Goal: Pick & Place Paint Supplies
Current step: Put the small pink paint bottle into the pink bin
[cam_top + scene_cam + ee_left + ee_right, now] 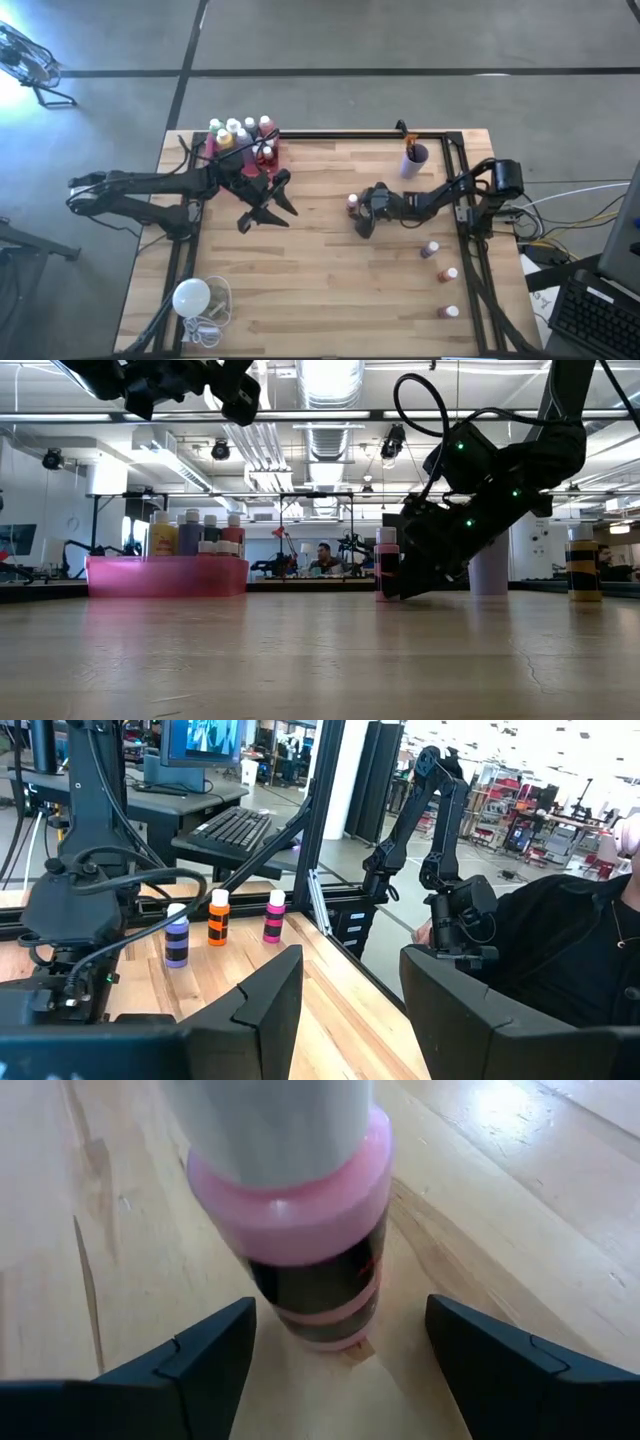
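Observation:
A pink paint bottle with a white cap stands upright on its base near the table's middle. My right gripper is low over the wood, slanting down, open, with one finger on either side of this bottle and a gap on both sides. My left gripper hangs open and high above the table, just in front of the pink tray, which holds several white-capped bottles.
Three small bottles stand in a row near the right edge, also seen in the left wrist view. A pale purple cup stands at the far right. A white bulb with a cord lies front left.

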Available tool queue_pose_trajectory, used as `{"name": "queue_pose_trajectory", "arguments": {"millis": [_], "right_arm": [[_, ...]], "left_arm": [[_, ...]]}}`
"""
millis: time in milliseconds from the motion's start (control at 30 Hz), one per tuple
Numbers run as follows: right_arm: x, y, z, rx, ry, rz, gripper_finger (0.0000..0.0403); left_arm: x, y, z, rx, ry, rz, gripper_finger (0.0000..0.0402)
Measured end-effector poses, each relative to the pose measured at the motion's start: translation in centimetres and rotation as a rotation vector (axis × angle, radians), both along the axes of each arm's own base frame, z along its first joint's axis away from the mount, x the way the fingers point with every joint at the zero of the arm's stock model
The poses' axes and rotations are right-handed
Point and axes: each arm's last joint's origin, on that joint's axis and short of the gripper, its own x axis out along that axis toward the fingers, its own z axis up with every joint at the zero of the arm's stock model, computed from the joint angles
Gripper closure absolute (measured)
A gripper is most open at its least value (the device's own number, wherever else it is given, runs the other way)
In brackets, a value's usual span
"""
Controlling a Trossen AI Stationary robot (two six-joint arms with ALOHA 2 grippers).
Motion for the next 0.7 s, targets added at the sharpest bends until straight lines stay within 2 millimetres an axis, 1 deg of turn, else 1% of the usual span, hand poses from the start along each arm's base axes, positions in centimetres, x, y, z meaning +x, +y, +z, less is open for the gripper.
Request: {"name": "queue_pose_trajectory", "arguments": {"millis": [367, 700], "right_arm": [[0.3, 0.0, 0.0, 0.017, 0.001, 0.012, 0.0133], [1.1, 0.0, 0.5, -0.001, -0.010, 0.043, 0.0145]], "left_arm": [[0.0, 0.0, 0.0, -0.002, 0.001, 0.000, 0.0227], [0.0, 0.0, 0.0, 0.009, -0.006, 0.000, 0.0227]]}}
